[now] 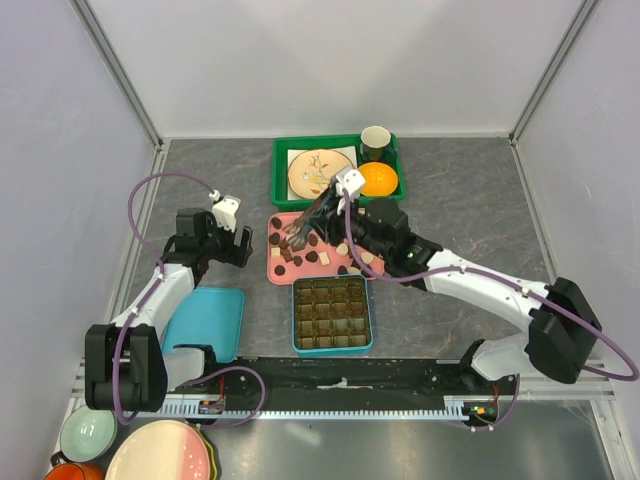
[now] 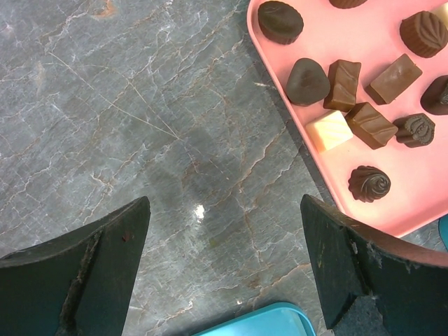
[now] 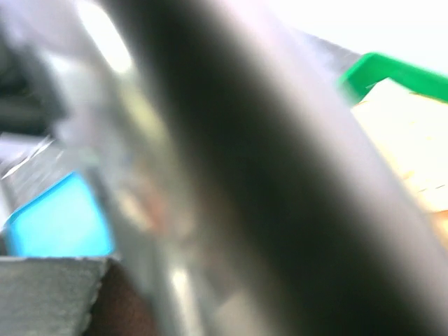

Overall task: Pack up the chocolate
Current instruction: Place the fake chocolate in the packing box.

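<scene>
Mixed chocolates (image 2: 350, 98) on pink tray (image 2: 420, 210)

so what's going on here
The right tool is raised above the loose chocolates on the pink tray; whether it grips one is unclear. The left tool hangs open over the table beside the tray, holding nothing. The compartmented teal box sits just in front of the tray.

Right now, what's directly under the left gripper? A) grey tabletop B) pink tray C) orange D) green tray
A: the left wrist view shows the left gripper open over grey tabletop, with the pink tray of chocolate off to one side.
</scene>
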Available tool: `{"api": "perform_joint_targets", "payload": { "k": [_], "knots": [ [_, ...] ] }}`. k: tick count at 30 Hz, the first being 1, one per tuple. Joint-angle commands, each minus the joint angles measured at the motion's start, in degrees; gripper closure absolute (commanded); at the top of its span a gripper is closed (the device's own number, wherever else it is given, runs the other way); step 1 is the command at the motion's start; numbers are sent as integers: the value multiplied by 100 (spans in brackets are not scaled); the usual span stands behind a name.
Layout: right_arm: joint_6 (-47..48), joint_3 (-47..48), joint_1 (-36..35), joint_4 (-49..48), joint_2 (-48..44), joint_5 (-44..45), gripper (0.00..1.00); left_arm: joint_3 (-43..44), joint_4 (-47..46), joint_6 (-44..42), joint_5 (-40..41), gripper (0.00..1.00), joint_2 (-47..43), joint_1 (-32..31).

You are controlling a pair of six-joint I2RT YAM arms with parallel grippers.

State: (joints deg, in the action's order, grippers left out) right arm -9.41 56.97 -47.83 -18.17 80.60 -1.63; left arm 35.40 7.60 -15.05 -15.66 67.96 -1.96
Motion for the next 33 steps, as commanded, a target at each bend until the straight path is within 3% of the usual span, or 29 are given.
{"api": "perform_joint_targets", "payload": {
  "k": [1,13,21,33],
  "knots": [
    [-219,-379,-428,287,-518,13,83,-15,-56,19,-104,5,-99,29],
    [-509,-1109,-780,332,-1028,277,82,-6,58,28,-113,5,-161,29],
    [-597,-1118,-789,262,-835,233,66,-6,137,-33,-122,5,-213,20],
    [-667,-1056,-789,165,-765,207,55,2,154,-77,-192,4,-248,20]
  ]
}}
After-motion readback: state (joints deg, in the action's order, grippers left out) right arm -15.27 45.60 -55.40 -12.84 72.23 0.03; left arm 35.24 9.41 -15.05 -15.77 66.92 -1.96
